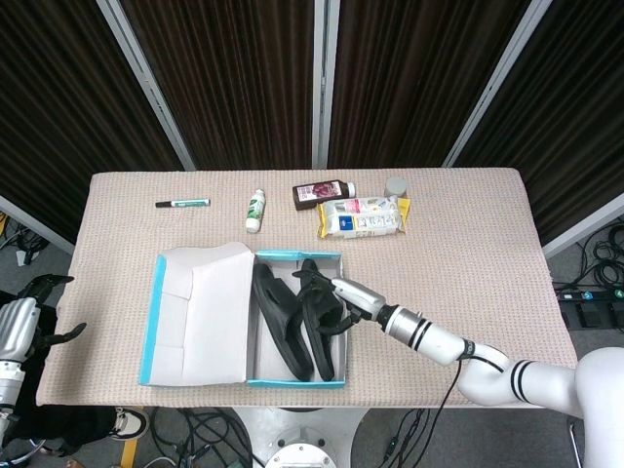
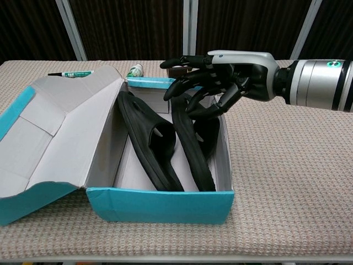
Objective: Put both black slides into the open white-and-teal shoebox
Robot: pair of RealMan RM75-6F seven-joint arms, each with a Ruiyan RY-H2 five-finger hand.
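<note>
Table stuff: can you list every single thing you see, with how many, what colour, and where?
Shoebox: one, white and teal, open, near table edge.
Slides: two, black, inside the shoebox.
Marker: one, green-and-white, far left.
Small bottle: one, white and green, behind the shoebox.
Dark bottle: one, lying at the far side.
Packet: one, white-and-yellow, beside the dark bottle.
Left hand: off the table's left edge, holds nothing.
Right hand: black fingers on the right slide.
</note>
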